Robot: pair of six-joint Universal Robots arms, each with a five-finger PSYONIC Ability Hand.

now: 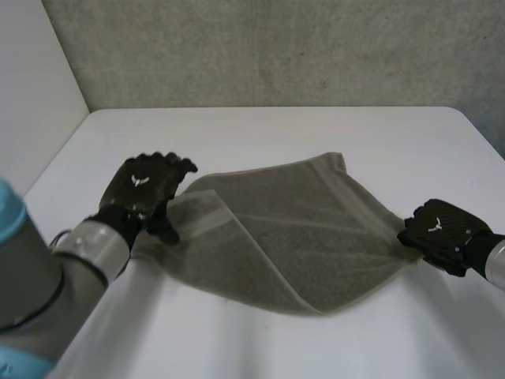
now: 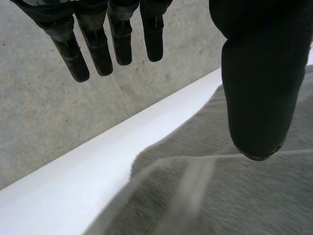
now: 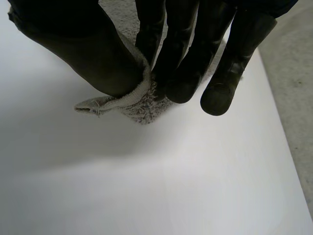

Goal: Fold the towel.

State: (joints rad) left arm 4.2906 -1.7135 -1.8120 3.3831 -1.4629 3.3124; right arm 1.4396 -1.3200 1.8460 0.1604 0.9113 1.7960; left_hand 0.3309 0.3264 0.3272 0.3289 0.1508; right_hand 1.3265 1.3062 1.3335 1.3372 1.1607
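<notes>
The towel (image 1: 292, 229), grey-brown, is spread across the middle of the white desk (image 1: 276, 134). A folded band is seen along its edge at 9 o'clock, and a pointed corner is drawn out toward 3 o'clock. That corner is pinched by the right hand (image 1: 442, 230). In the right wrist view the cloth's tip (image 3: 142, 100) is clamped between the thumb and the fingers (image 3: 181, 73), over bare desk. The left hand (image 1: 146, 189) is placed at the towel's 9 o'clock side, over the folded corner. In the left wrist view its fingers (image 2: 98, 49) are held straight and set wide apart from the thumb, and nothing is gripped. The towel is seen beneath the thumb there, but whether it is touched cannot be told. The towel's far corner is pointed toward 1 o'clock, and its near edge is rounded toward 6 o'clock. A grey concrete wall (image 1: 276, 47) is seen beyond the desk at 12 o'clock
</notes>
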